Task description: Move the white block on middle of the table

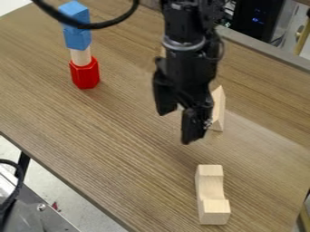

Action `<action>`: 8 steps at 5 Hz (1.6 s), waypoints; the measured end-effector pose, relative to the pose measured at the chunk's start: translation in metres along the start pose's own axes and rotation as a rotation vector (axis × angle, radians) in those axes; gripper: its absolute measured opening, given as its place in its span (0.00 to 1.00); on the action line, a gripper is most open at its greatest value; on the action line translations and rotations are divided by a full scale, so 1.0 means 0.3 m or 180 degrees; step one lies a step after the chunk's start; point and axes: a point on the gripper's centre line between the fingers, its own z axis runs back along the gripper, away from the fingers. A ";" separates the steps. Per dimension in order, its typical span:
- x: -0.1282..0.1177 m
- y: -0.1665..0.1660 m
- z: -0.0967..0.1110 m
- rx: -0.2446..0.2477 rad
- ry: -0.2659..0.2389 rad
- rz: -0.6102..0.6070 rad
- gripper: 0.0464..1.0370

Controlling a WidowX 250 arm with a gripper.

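Wood-grained surface (pixel 130 131) runs across the scene, with one dark box (pixel 257 20) showing small blue lights beyond its far right edge. One stack rises at the far left: two blue blocks (pixel 77 38), one pale cylinder (pixel 80 57) and one red block (pixel 84 74) at the bottom. Two pale wooden blocks are on the right: one notched block (pixel 211 192) at the near right, and one angular block (pixel 219 108) farther off, partly behind the black hand (pixel 177 128). That hand hangs near the middle, released, its two fingers apart.
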 end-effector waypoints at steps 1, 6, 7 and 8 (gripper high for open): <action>0.018 -0.014 -0.009 -0.0093 -0.0082 -0.0251 0.96; 0.009 -0.085 -0.099 -0.0069 -0.0147 -0.0697 0.96; 0.016 -0.081 -0.124 -0.0049 -0.0136 -0.0668 0.96; 0.025 -0.082 -0.152 -0.0026 -0.0120 -0.0660 0.96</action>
